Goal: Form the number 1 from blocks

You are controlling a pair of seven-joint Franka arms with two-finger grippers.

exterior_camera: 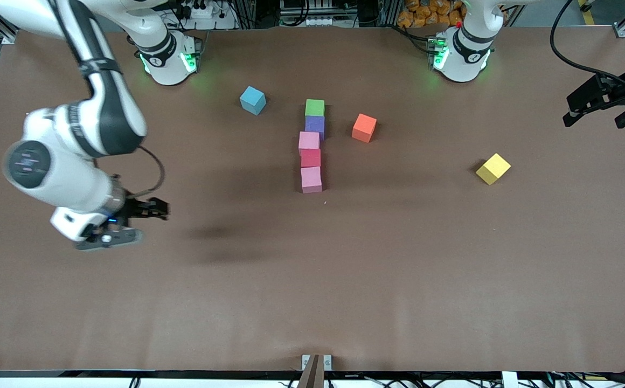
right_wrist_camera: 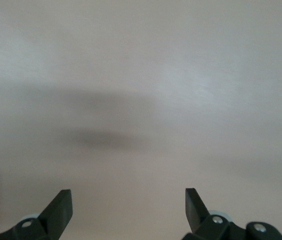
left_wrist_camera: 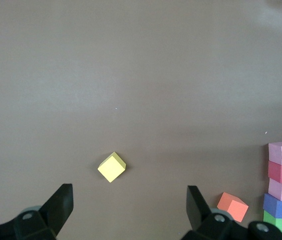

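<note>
Five blocks form a touching column mid-table: green (exterior_camera: 314,107) nearest the bases, then purple (exterior_camera: 315,126), pink (exterior_camera: 308,142), red (exterior_camera: 310,158) and pink (exterior_camera: 311,179) nearest the front camera. The green and purple ones sit slightly toward the left arm's end. Loose blocks are blue (exterior_camera: 252,100), orange (exterior_camera: 364,127) and yellow (exterior_camera: 493,168). My left gripper (exterior_camera: 599,117) hangs open and empty over the left arm's end of the table; its wrist view shows the gripper (left_wrist_camera: 130,200), the yellow block (left_wrist_camera: 112,167) and the orange block (left_wrist_camera: 232,206). My right gripper (exterior_camera: 134,222) (right_wrist_camera: 129,205) is open over bare table.
The brown table mat (exterior_camera: 345,280) is bare nearer the front camera. The arm bases (exterior_camera: 169,59) (exterior_camera: 460,54) stand along the table's edge farthest from that camera. A black cable (exterior_camera: 571,56) loops down to the left arm's wrist.
</note>
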